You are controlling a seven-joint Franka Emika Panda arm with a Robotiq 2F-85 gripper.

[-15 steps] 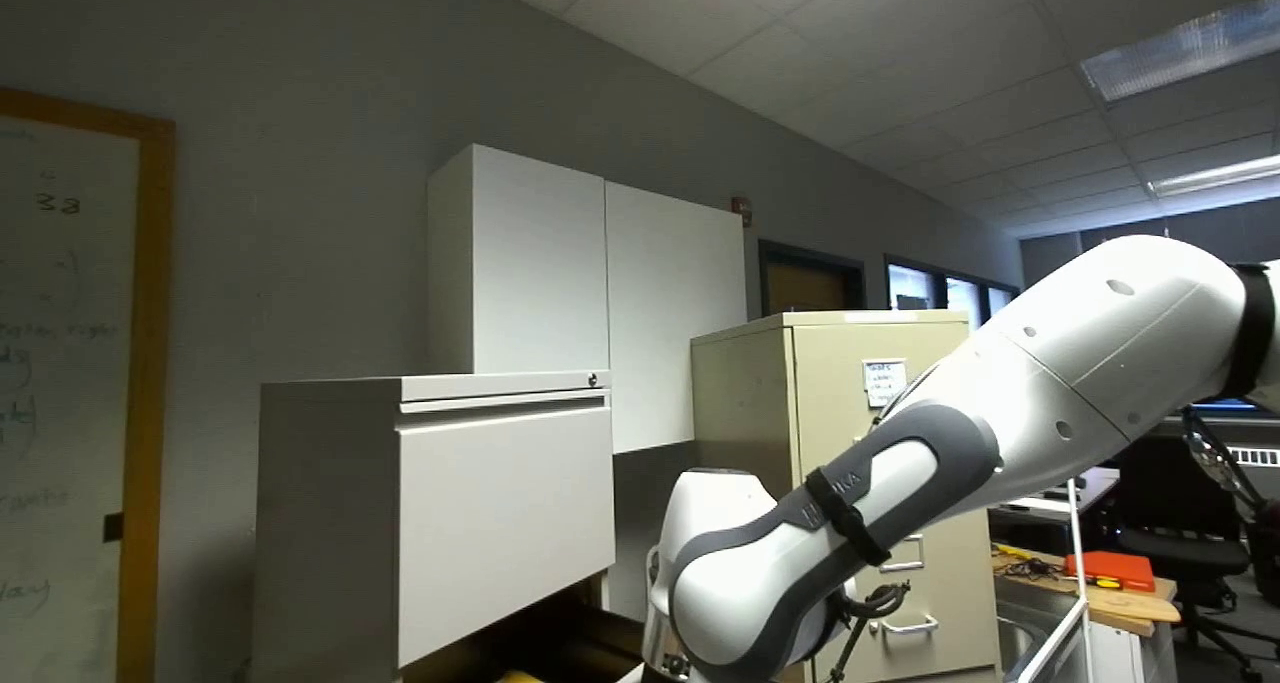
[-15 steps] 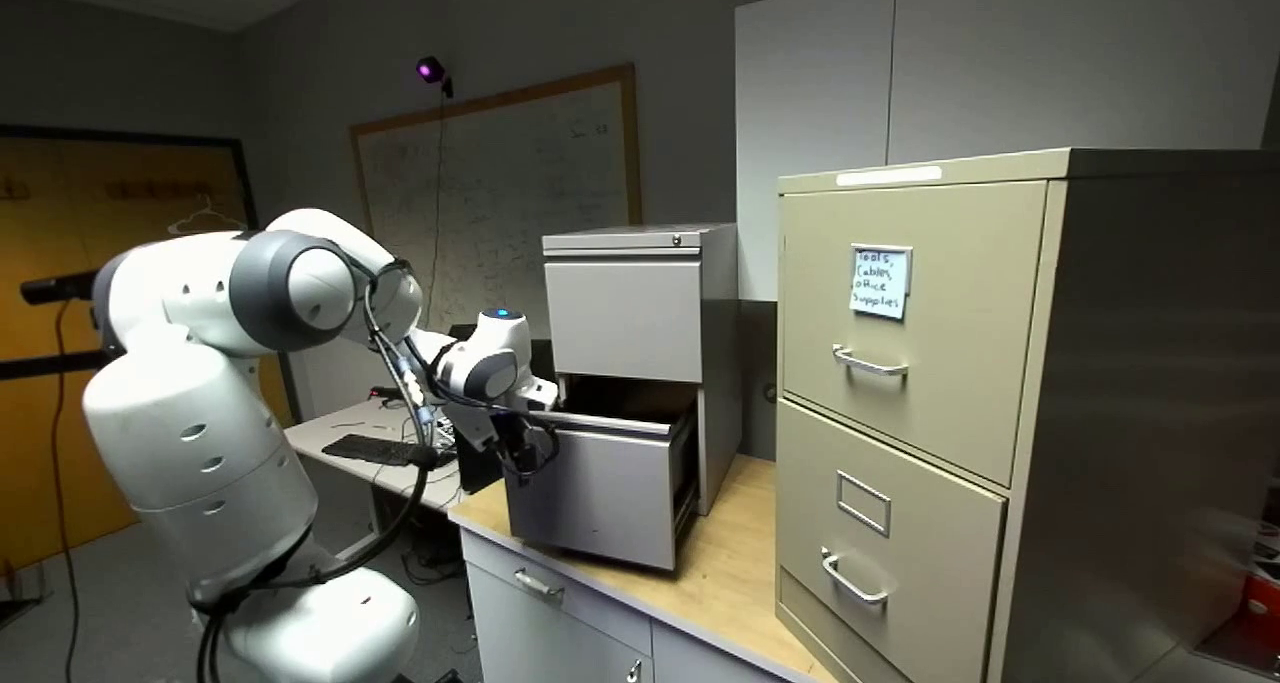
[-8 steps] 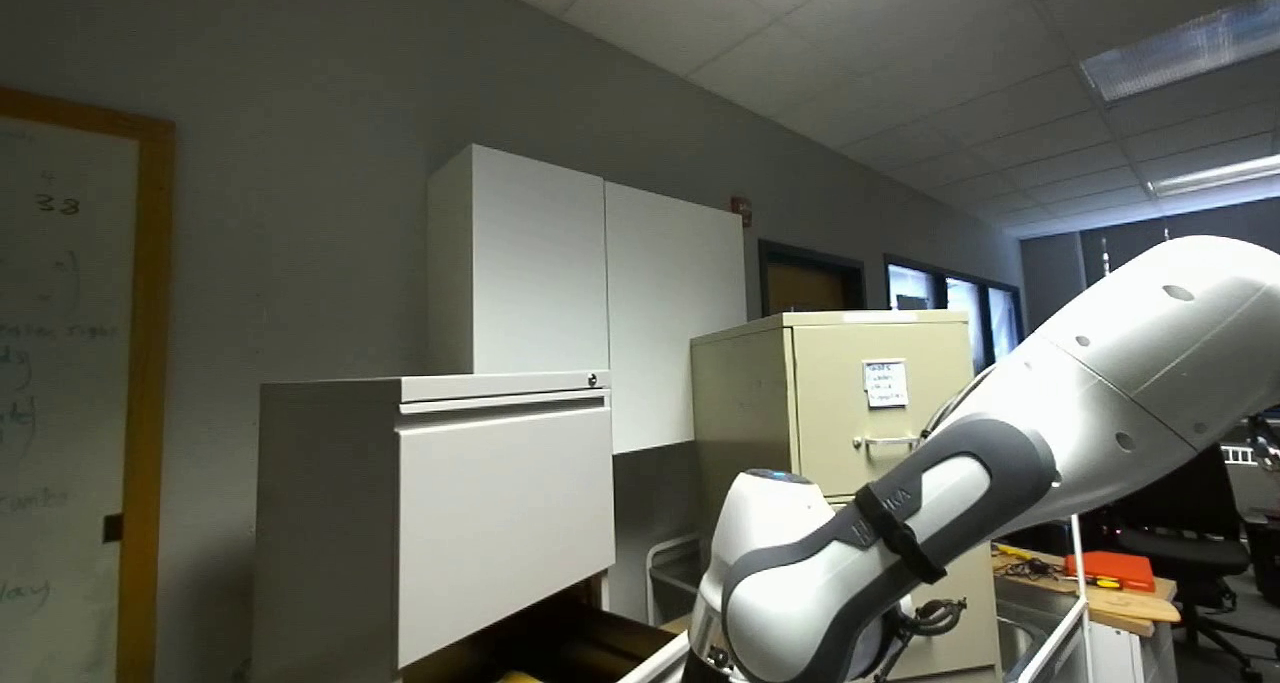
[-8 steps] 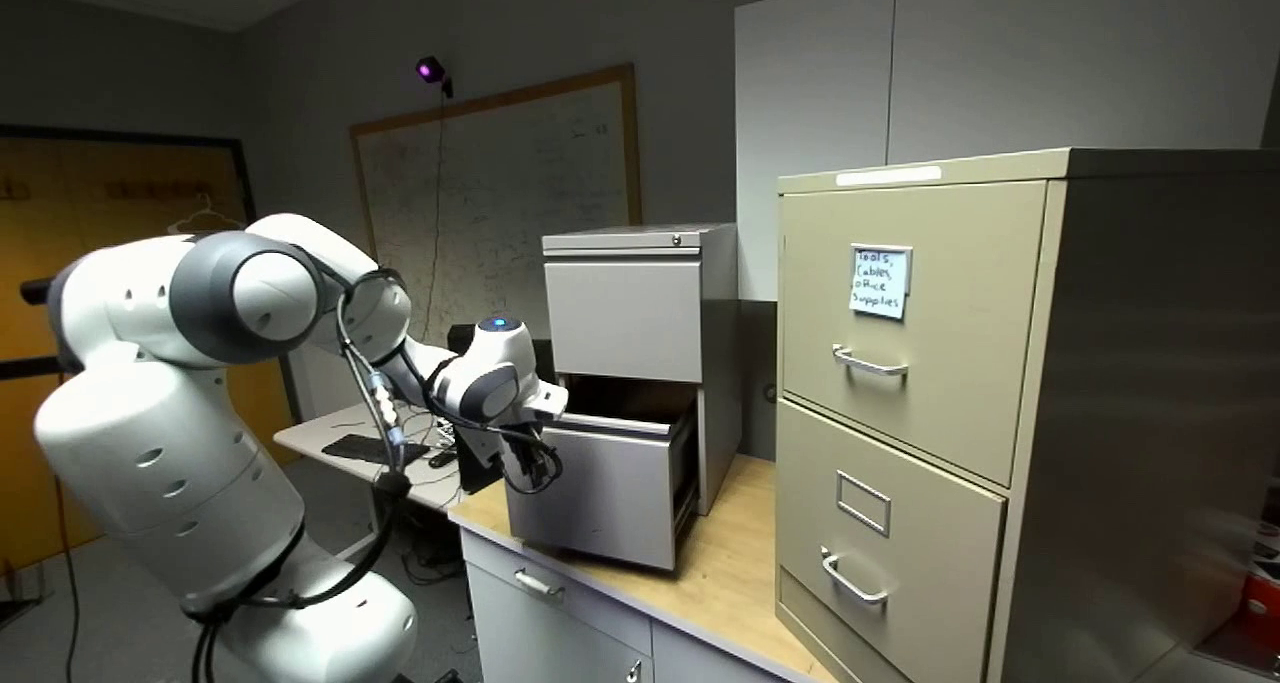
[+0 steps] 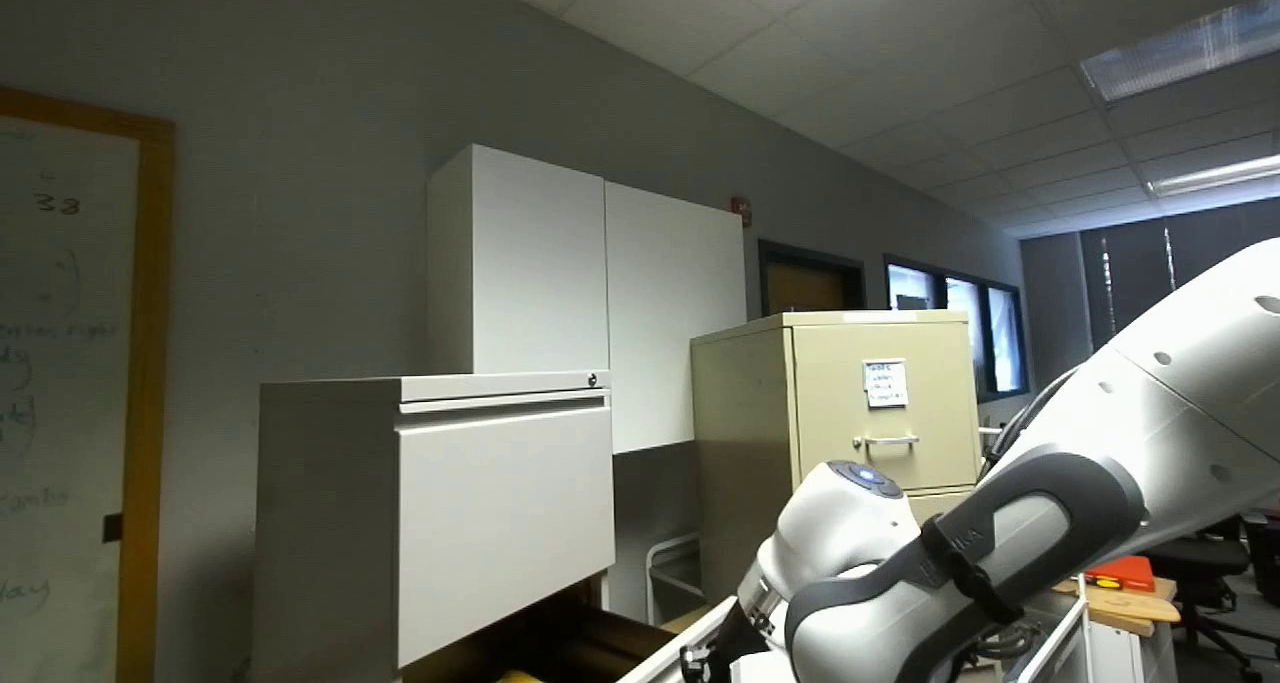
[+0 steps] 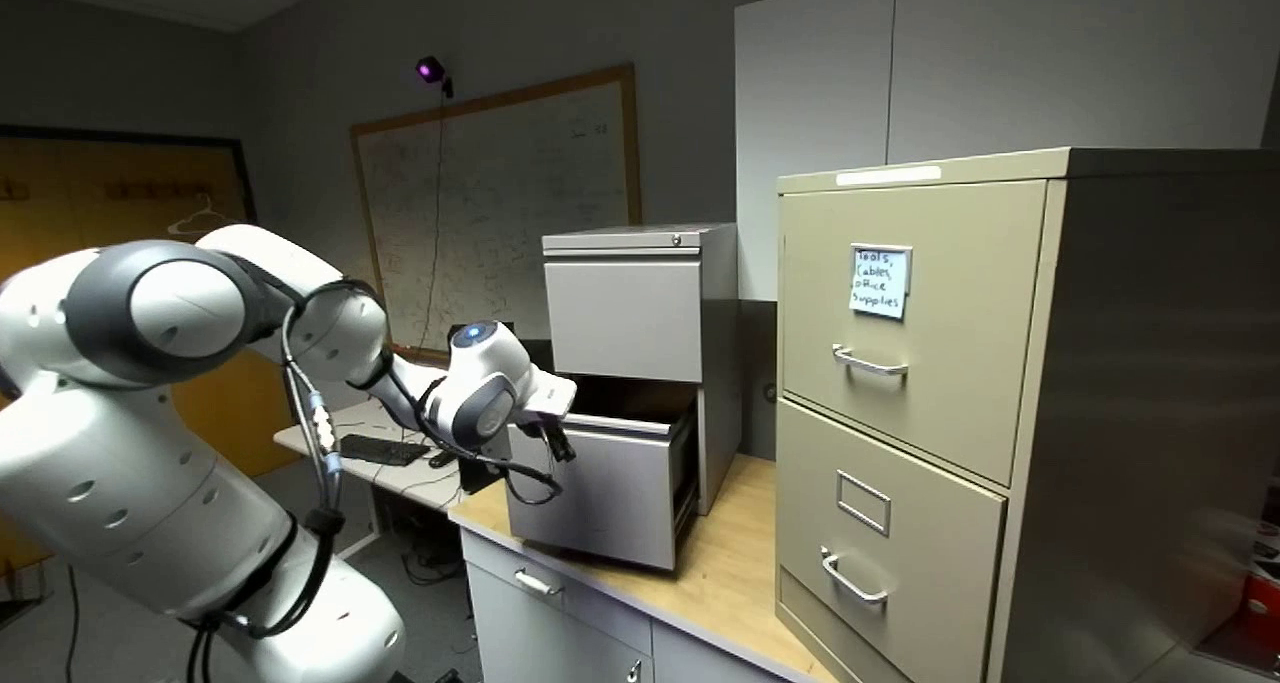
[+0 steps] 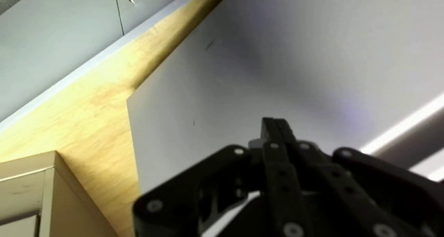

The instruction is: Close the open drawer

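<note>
The drawer is the lower one of a light-grey cabinet and stands pulled out, its dark inside partly showing. Its flat front fills much of the wrist view. In an exterior view only its top rim and inside show, cut off by the lower edge. My gripper is shut with nothing between its fingers, the tips pointing at the drawer front. In an exterior view my gripper is just before the front, below its top edge. Whether the tips touch it I cannot tell.
A beige filing cabinet stands beside the grey one on the wooden counter. Below the counter is a cupboard with a metal handle. Behind the arm is a desk with a keyboard. White cupboards hang on the wall.
My arm has drawn back and the hand has tilted, so the fingers now face the drawer front. The jaws have come shut. The drawer has not moved.
</note>
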